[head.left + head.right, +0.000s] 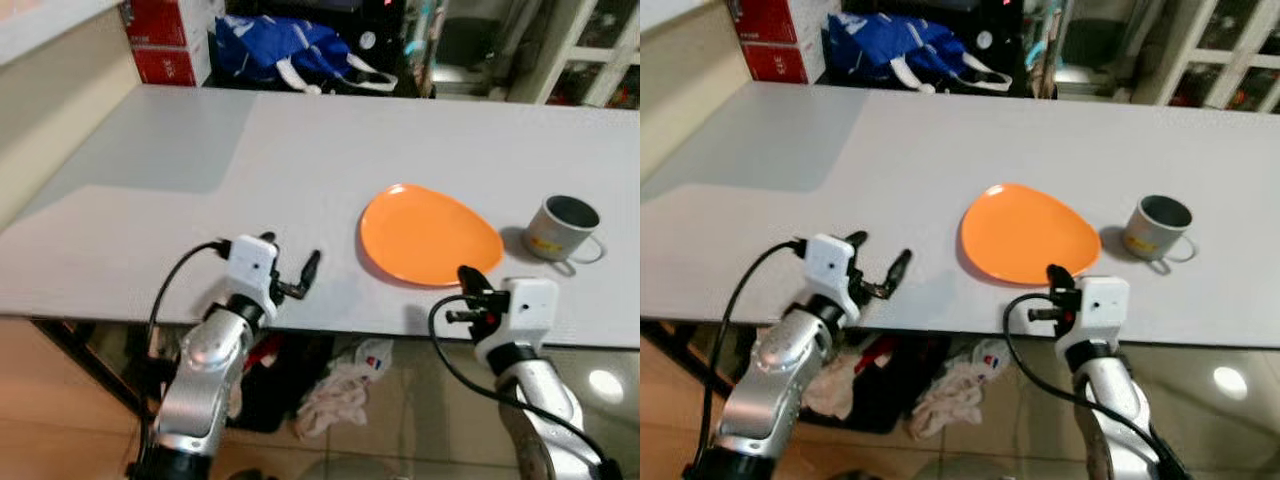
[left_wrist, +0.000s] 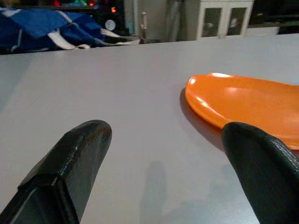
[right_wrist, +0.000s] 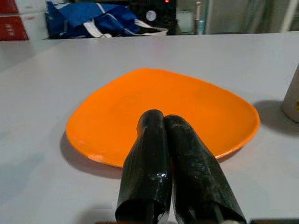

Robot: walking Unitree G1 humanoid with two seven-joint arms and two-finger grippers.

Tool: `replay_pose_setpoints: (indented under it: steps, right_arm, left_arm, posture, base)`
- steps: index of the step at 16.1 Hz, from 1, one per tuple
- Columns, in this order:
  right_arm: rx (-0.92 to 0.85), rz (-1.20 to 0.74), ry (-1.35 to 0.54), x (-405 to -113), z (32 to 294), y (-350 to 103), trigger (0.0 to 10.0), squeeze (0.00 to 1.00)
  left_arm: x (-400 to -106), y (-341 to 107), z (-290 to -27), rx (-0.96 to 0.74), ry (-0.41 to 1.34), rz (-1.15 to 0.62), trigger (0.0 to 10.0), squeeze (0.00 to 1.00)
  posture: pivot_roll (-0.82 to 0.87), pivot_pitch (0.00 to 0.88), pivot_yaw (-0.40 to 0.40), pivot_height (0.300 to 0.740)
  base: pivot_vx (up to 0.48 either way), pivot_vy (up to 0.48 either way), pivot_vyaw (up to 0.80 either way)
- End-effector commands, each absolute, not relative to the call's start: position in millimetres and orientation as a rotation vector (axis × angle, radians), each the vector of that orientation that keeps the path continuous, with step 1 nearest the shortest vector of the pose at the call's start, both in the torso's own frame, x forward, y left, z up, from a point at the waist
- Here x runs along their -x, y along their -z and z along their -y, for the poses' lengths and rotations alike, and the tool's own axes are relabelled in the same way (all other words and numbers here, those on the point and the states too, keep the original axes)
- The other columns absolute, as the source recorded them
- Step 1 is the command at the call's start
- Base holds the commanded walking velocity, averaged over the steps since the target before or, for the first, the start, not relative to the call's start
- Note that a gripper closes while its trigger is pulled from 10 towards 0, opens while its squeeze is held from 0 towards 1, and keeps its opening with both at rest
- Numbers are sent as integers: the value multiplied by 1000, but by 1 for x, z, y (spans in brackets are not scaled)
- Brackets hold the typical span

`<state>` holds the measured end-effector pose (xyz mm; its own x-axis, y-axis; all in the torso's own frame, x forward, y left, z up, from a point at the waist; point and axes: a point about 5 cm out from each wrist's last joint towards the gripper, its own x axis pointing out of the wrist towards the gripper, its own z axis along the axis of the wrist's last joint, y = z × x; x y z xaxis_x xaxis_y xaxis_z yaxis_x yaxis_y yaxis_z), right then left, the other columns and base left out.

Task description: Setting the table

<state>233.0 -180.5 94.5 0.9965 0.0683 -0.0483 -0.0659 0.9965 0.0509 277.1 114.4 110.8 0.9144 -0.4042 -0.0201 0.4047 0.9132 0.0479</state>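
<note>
An orange plate (image 1: 430, 235) lies flat on the grey table (image 1: 250, 170), right of the middle. To its right stands a metal mug (image 1: 563, 228) with its handle toward the front. My left gripper (image 1: 290, 255) hovers open near the table's front edge, left of the plate, with nothing between its fingers (image 2: 79, 158). My right gripper (image 1: 470, 278) is shut and empty, just in front of the plate's near rim (image 3: 159, 116). The plate (image 3: 163, 107) lies straight ahead of its fingertips.
A blue bag (image 1: 290, 50) and red boxes (image 1: 165, 35) sit beyond the table's far edge. A white glazed cabinet (image 1: 590, 50) stands at the back right. Crumpled cloth (image 1: 335, 385) lies on the floor under the table's front edge.
</note>
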Motion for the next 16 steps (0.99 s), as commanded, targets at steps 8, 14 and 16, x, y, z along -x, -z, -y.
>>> replay_pose_setpoints:
  steps: [8, 14, 16]
  right_arm:
    - [-44, -57, -84, -237, 179, -93, 10000, 0]
    - [-49, -29, -75, -236, 179, -95, 10000, 0]
    - [-57, -31, -76, -237, 177, -94, 10000, 0]
  left_arm:
    - [-278, -114, -116, -69, 398, -10, 10000, 0]
    - [-284, -111, -128, -63, 296, -24, 10000, 0]
    - [-285, -113, -131, -76, 291, -19, 10000, 0]
  posture:
    - [-38, 0, -21, 740]
    - [-30, 0, -22, 740]
    - [-21, 0, -19, 740]
  base:
    - [0, 453, 0]
    - [0, 463, 0]
    - [0, 469, 0]
